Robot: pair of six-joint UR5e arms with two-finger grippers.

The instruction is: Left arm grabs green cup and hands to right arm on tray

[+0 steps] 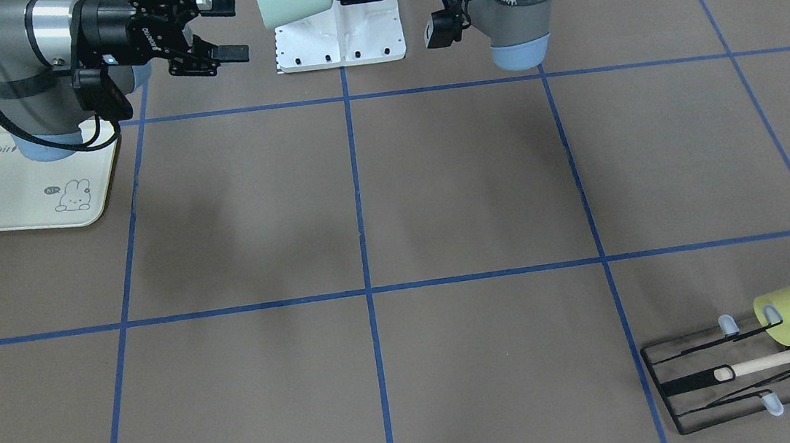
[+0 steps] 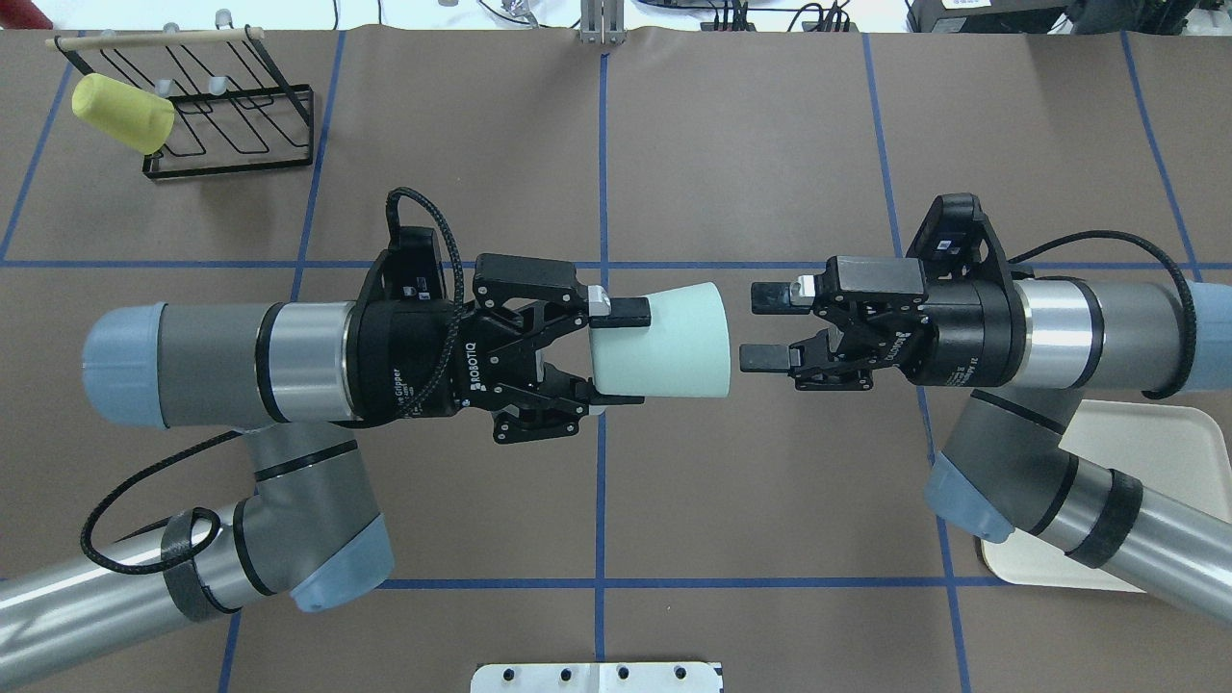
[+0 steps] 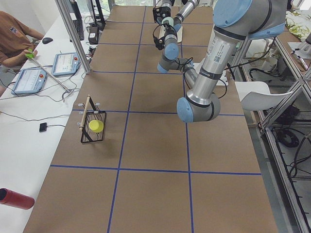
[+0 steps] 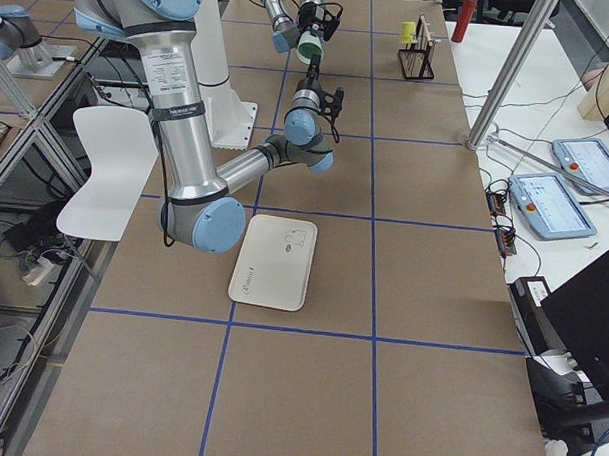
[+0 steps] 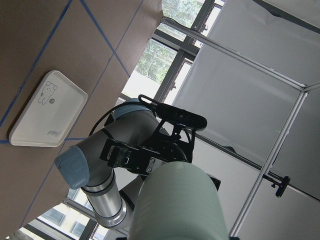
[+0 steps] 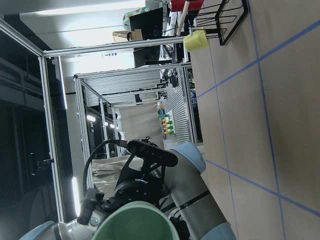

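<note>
Green cup (image 2: 664,342): sideways in mid-air above the tabletop (image 2: 751,500) centre; narrow end pinched by left gripper (image 2: 630,353); rim faces right gripper (image 2: 762,327), spread, just apart; tray (image 2: 1145,433) beneath right arm, well aside.

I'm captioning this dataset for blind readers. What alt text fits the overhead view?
The left gripper holds a pale green cup sideways above the table, its open end facing the open right gripper across a small gap. A cream tray lies partly under the right arm, and a yellow-green cup sits on a wire rack at the view's upper left.
</note>
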